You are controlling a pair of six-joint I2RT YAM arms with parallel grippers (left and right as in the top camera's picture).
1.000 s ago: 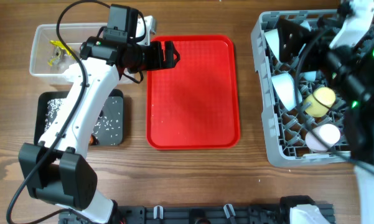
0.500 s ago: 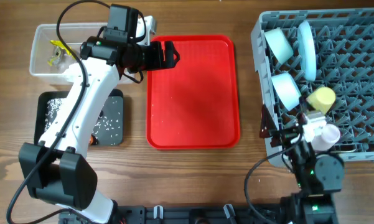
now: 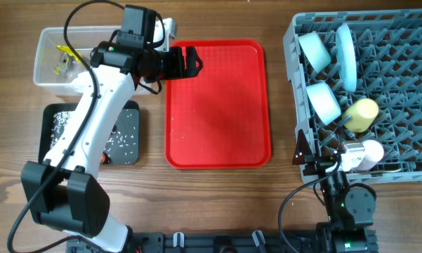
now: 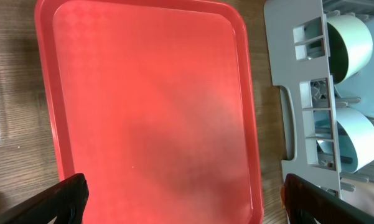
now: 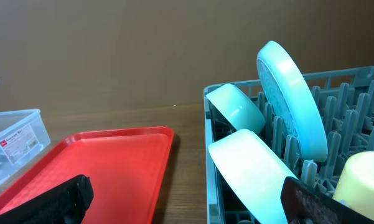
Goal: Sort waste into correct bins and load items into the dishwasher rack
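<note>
Left gripper (image 3: 193,62) parted over red tray's (image 3: 218,119) far left edge, right gripper (image 5: 185,202) parted beside loaded dishwasher rack (image 3: 407,91) at right

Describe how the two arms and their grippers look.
The left arm has white links, black joints and a looping black cable; the left gripper is black. The right arm shows a black housing with small green lights and black cables; its fingers are black too.
</note>
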